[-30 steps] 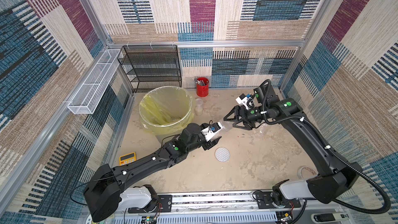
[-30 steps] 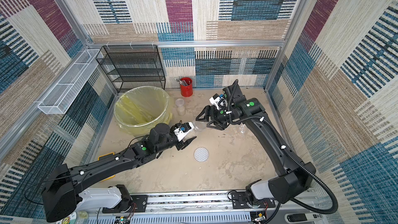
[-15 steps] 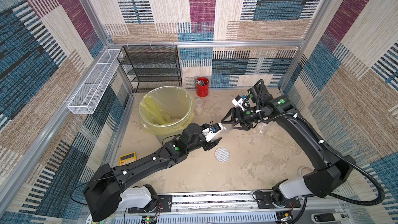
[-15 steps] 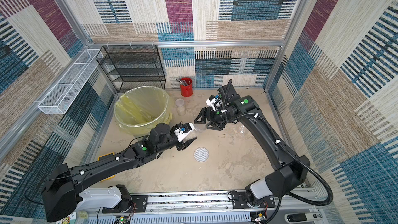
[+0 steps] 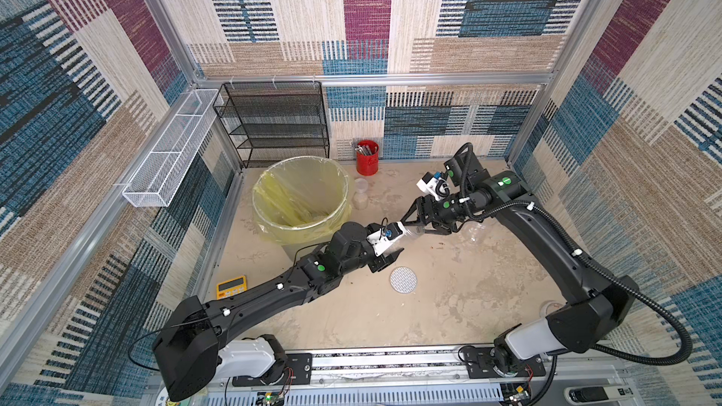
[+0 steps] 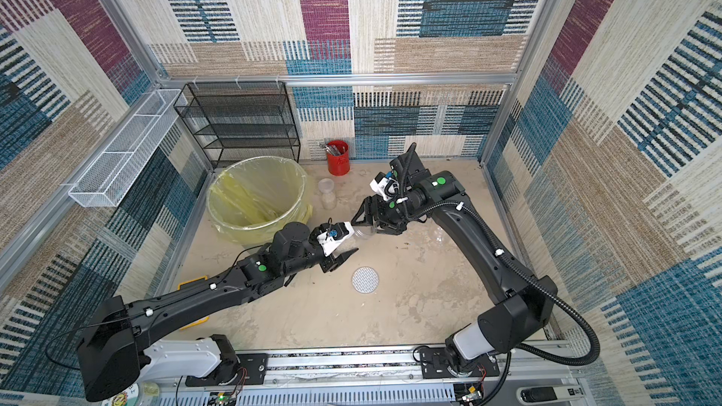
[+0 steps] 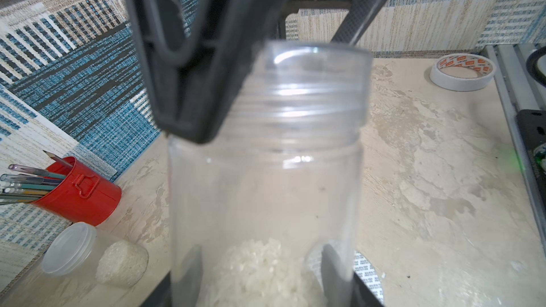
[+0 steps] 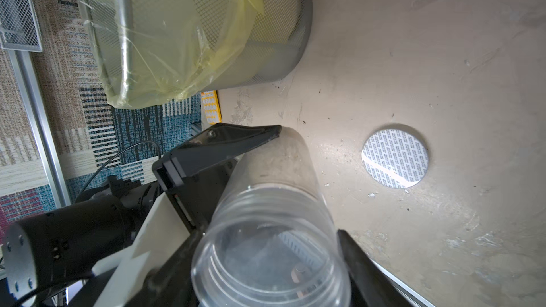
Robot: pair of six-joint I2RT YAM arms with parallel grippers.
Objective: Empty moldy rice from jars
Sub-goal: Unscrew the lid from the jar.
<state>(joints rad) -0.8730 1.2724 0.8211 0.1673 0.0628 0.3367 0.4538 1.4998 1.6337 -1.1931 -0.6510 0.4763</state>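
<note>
Our left end effector (image 5: 403, 240) holds a lidded jar (image 7: 266, 187) with rice (image 7: 260, 264) over the middle of the counter (image 5: 449, 306); our right end effector (image 5: 415, 227) is around its mouth, gripping or not we cannot tell; a second rice jar (image 5: 360, 199) waits.

I see a mesh bin with a yellow liner (image 5: 262, 210) on the counter (image 5: 429, 306), with a red cup of pens (image 5: 367, 160) just behind it by the back wall. A round printed foil disc (image 5: 403, 280) lies flat nearer the front. A black wire shelf (image 5: 273, 123) stands behind the bin, a white wire basket (image 5: 172, 150) hangs on the side wall, a small yellow device (image 5: 231, 286) lies below it, and a tape roll (image 7: 462, 72) sits by the rail.
</note>
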